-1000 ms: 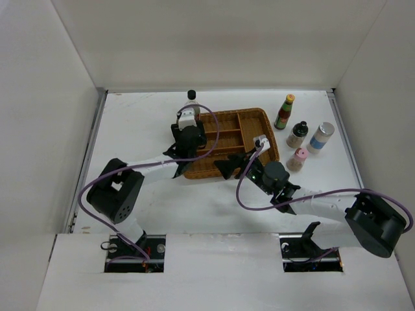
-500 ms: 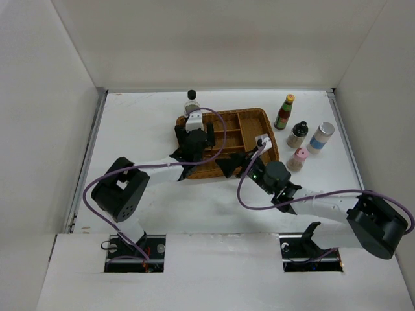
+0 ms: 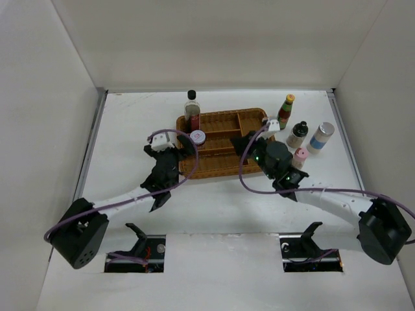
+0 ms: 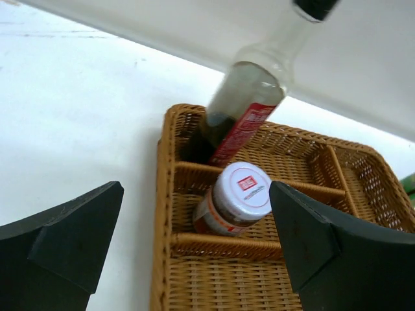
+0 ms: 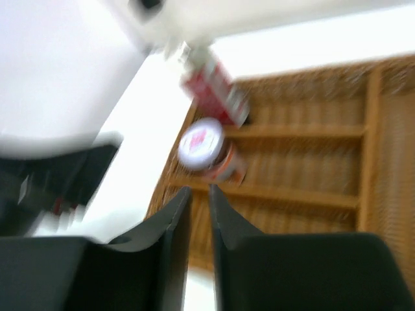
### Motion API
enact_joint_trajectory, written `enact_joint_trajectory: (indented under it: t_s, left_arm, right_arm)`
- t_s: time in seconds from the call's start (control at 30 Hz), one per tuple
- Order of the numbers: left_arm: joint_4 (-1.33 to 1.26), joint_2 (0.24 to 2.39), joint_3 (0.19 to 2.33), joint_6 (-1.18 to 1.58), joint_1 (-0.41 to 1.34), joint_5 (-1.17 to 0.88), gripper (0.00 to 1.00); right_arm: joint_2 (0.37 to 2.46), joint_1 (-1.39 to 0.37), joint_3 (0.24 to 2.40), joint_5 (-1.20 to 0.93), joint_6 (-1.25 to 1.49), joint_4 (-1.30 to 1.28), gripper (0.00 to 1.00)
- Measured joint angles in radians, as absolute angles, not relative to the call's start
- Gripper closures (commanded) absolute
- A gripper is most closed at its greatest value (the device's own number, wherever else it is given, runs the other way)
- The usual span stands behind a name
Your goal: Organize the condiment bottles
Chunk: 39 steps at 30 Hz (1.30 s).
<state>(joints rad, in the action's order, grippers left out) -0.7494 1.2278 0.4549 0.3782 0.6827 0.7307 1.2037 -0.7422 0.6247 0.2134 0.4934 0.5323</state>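
The tall clear black-capped bottle with a red label (image 3: 192, 107) stands in the far-left corner compartment of the brown wicker divided tray (image 3: 228, 162). The short white-lidded jar (image 3: 197, 137) sits in the next compartment toward the arms, with a wicker divider between the two. The other four stand on the white table (image 3: 130, 129), off the tray's right side. The green yellow-capped sauce bottle (image 3: 284, 111) is by the tray's far-right corner. The black-capped spice shaker (image 3: 297, 134) is just nearer than it. The silver-capped blue-labelled bottle (image 3: 321, 137) is farthest right. The pink-capped shaker (image 3: 299, 158) is nearest, close beside the right arm.

The left gripper (image 3: 170, 146) hangs at the tray's left edge with its fingers spread wide and nothing between them, facing the jar and tall bottle. The right gripper (image 5: 198, 191) is over the tray's right half with its fingers drawn together on nothing. Its wrist view is blurred.
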Motion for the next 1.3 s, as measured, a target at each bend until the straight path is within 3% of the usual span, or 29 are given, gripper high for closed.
enact_joint_trajectory:
  t_s: [0.17, 0.3, 0.43, 0.57, 0.77, 0.93, 1.0, 1.17, 1.3]
  left_arm:
    - [-0.798, 1.165, 0.309, 0.466, 0.669, 0.765, 0.0]
    - [-0.809, 1.165, 0.246, 0.523, 0.654, 0.758, 0.0]
    - [-0.85, 1.165, 0.222, 0.555, 0.631, 0.731, 0.0]
    - [-0.885, 1.163, 0.211, 0.569, 0.617, 0.718, 0.0]
    - [-0.899, 1.152, 0.209, 0.579, 0.612, 0.705, 0.0]
    - [-0.907, 1.161, 0.209, 0.584, 0.604, 0.699, 0.0]
    - [-0.907, 1.169, 0.209, 0.585, 0.601, 0.697, 0.0]
    - [-0.909, 1.176, 0.209, 0.588, 0.593, 0.691, 0.0]
    - [-0.909, 1.176, 0.209, 0.591, 0.588, 0.683, 0.0]
  right_arm:
    - [1.312, -0.593, 0.877, 0.31, 0.442, 0.38, 0.41]
    - [1.414, -0.426, 1.025, 0.389, 0.383, 0.265, 0.22]
    - [1.516, -0.294, 1.158, 0.46, 0.327, 0.15, 0.11]
    - [1.621, -0.206, 1.298, 0.504, 0.279, 0.048, 0.07]
    - [1.8, -0.15, 1.498, 0.511, 0.231, -0.055, 0.09]
    - [1.887, -0.144, 1.534, 0.488, 0.223, -0.113, 0.15]
    - [1.909, -0.144, 1.536, 0.479, 0.222, -0.126, 0.22]
    - [1.942, -0.144, 1.539, 0.459, 0.214, -0.13, 0.63]
    - [1.942, -0.144, 1.537, 0.46, 0.204, -0.118, 0.71]
